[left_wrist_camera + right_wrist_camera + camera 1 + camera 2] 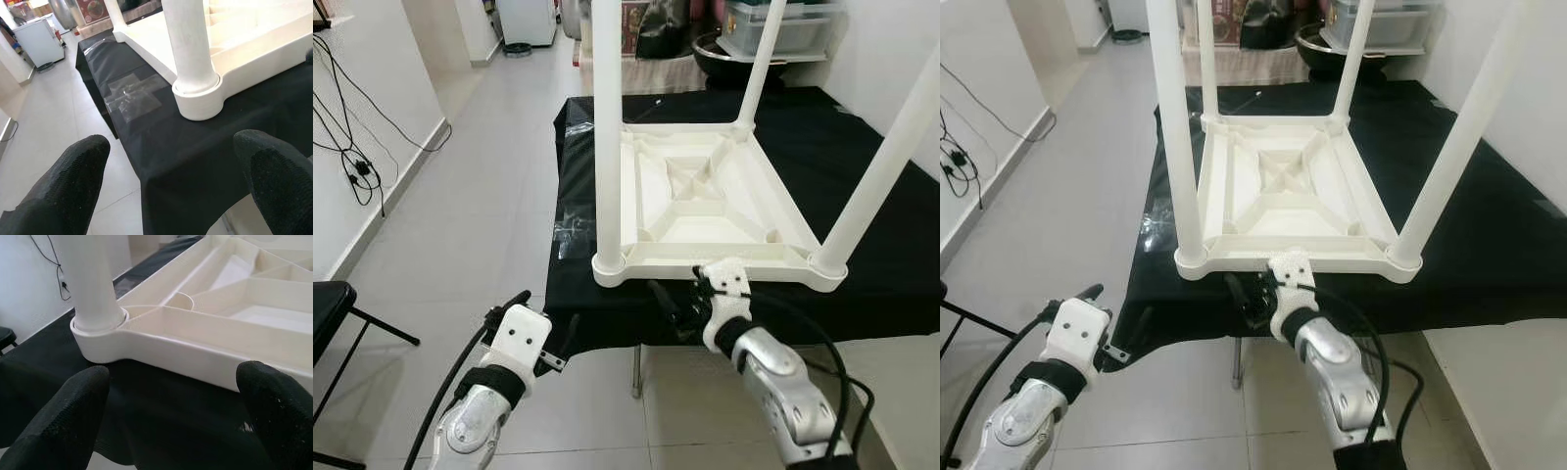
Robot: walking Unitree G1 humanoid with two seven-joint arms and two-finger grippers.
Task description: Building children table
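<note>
Left eye view: the children table [705, 196] lies inverted on my desk [862, 176], four legs seated; both my pincers gape wide, empty.

The children's table [705, 196] lies upside down on the table [862, 157], its legs [607, 137] pointing up. The right gripper [671, 304] sits just before its near edge; the left gripper [543, 328] hangs lower left, off the table's corner, above the floor [460, 225].

All four white legs [608, 127] run past the frame's top edge.
</note>
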